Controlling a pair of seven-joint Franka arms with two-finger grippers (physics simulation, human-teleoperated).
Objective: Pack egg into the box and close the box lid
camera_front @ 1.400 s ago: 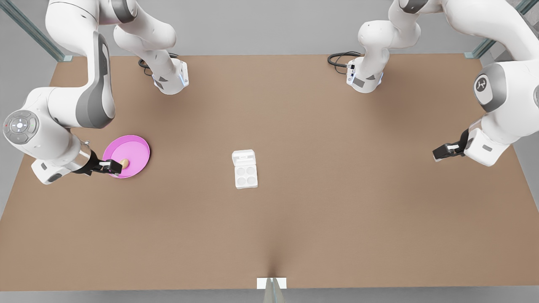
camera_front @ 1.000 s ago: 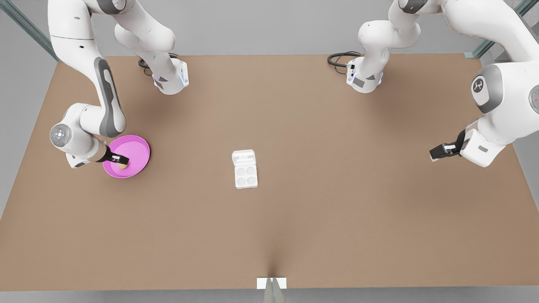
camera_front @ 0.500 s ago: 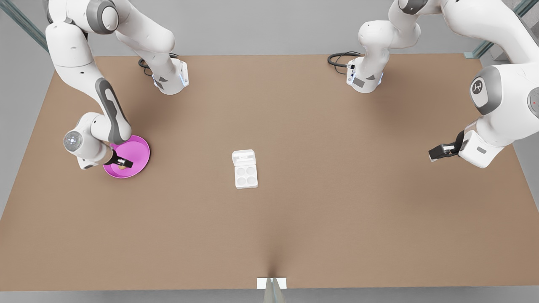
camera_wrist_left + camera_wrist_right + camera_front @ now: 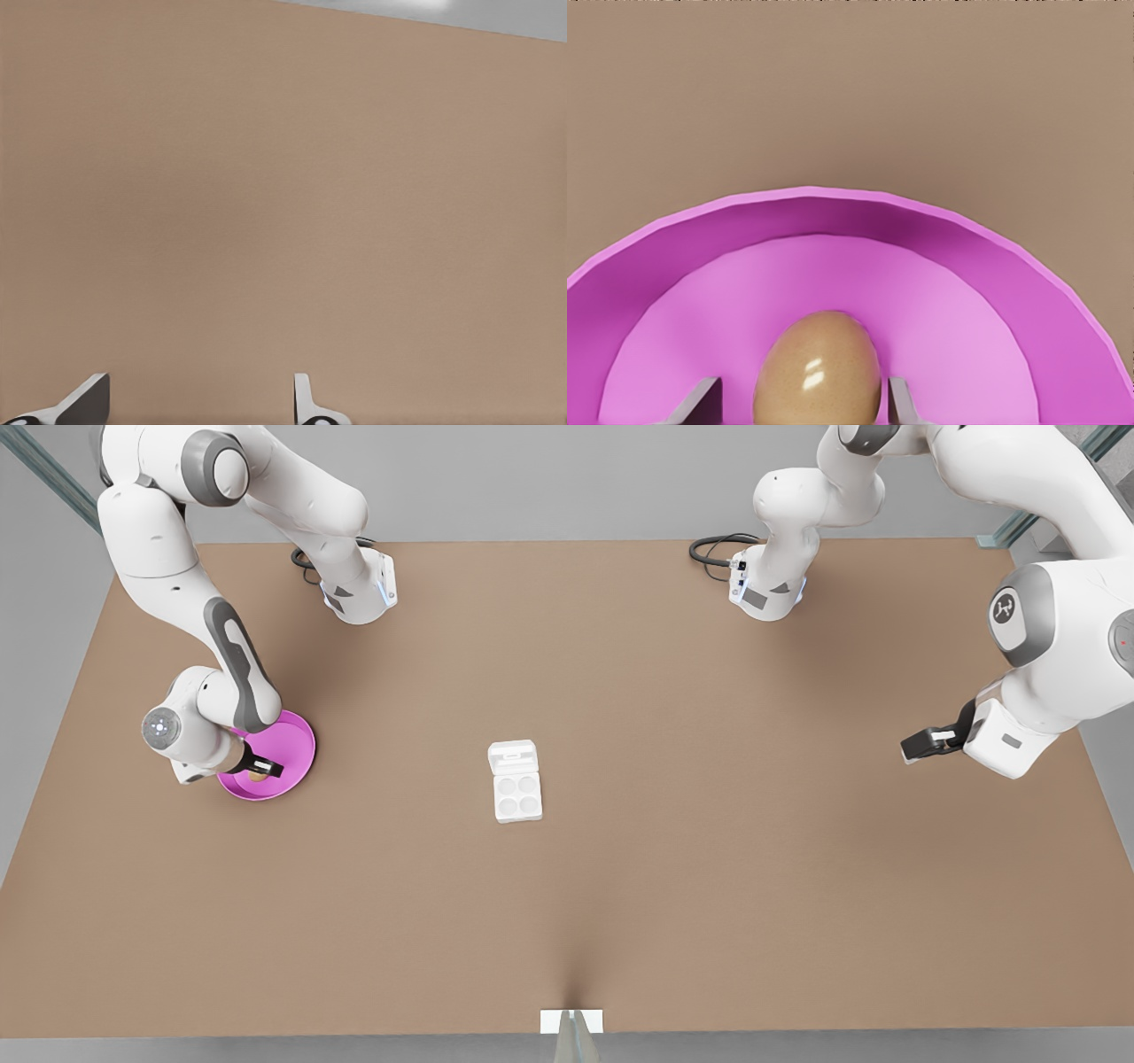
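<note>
2 fingers of the right gripper [image 4: 804, 403] stand apart, straddling the egg [image 4: 818, 367] on the pink plate [image 4: 292, 755]. the left gripper [image 4: 912, 746] waits open, well apart from the box [image 4: 516, 782], lid open.

Simulated robot workcell: bare brown table [image 4: 620, 886], grey backdrop.

The egg [image 4: 818, 367] is seen lying on the pink plate [image 4: 833, 221], set between the two spread fingertips [image 4: 700, 398] of the right tool [image 4: 802, 403], with brown bench [image 4: 850, 88] beyond the plate's rim.
</note>
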